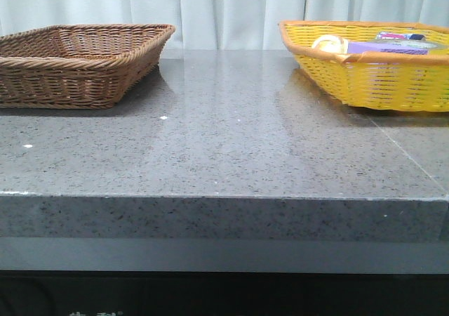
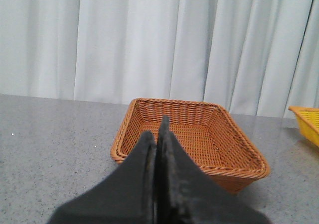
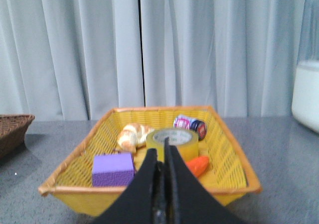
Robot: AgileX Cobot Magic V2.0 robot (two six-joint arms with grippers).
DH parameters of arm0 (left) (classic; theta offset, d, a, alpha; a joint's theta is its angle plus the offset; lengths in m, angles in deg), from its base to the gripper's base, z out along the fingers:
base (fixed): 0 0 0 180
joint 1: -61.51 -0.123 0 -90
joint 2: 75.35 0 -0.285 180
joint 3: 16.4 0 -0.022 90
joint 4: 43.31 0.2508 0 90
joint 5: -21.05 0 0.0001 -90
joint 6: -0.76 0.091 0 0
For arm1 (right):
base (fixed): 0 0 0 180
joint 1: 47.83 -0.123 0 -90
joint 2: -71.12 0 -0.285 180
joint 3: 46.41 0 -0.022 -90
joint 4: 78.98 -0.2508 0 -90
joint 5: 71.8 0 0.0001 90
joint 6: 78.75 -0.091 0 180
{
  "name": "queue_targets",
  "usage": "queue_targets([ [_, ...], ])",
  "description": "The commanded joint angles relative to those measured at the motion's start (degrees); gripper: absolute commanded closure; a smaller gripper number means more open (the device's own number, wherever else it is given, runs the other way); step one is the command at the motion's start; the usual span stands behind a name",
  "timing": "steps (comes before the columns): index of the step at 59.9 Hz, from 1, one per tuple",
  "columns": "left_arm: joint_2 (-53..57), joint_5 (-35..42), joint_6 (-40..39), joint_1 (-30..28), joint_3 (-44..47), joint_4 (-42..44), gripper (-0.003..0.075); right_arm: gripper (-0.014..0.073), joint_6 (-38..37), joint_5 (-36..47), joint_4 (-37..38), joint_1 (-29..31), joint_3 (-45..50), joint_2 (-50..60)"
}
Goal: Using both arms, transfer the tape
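Front view: grey speckled table (image 1: 224,154); brown wicker basket (image 1: 77,63) at the far left, yellow wicker basket (image 1: 372,77) at the far right with a purple block (image 1: 386,48) showing over its rim. Neither arm in sight; tape not clearly made out here.

Left wrist view: left gripper (image 2: 159,134) hung above the table, jaws pressed together on nothing, the brown basket (image 2: 192,134) beyond it.

Right wrist view: right gripper (image 3: 163,154) likewise closed and empty, facing the yellow basket (image 3: 149,184). Tape (image 3: 172,143) lay flat in the middle of that basket, croissant (image 3: 132,136) to its left, small jar (image 3: 190,125) behind it, orange piece (image 3: 197,165) near its right side, purple block (image 3: 113,169) at the near left.
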Motion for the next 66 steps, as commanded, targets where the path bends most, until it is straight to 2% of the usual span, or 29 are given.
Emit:
queue_targets([
  [1, -4.6, -3.0, -0.6, 0.0, -8.3, -0.7, 0.074, 0.0662, 0.2, -0.1, 2.7, 0.4, -6.5, -3.7],
  [12, -14.3, -14.8, -0.6, 0.0, -21.9, -0.7, 0.074, 0.0662, 0.2, -7.3, 3.4, 0.4, -18.0, -12.4],
  [24, -24.6, -20.5, -0.6, 0.0, -30.5, -0.7, 0.074, 0.0662, 0.2, -15.8, 3.4, 0.4, -28.3, -22.5],
  [49, -37.5, -20.4, -0.6, 0.0, -31.2, -0.6, 0.074, 0.0662, 0.1, -17.9, 3.0, 0.4, -29.5, -35.5],
  [59, -41.4, -18.6, -0.1, 0.0, -31.2, 3.2, 0.0739, 0.0654, 0.2, -18.5, 3.4, 0.4, -29.5, -38.4],
  [62, -41.9, -17.8, -0.1, 0.0, -31.2, 3.4, 0.0725, 0.0624, 0.2, -18.8, 3.4, 0.4, -29.6, -39.0],
  [66, -42.5, -16.8, 0.0, 0.0, -31.2, 3.4, 0.0657, 0.0515, 0.2, -18.9, 3.4, 0.4, -29.6, -39.3],
])
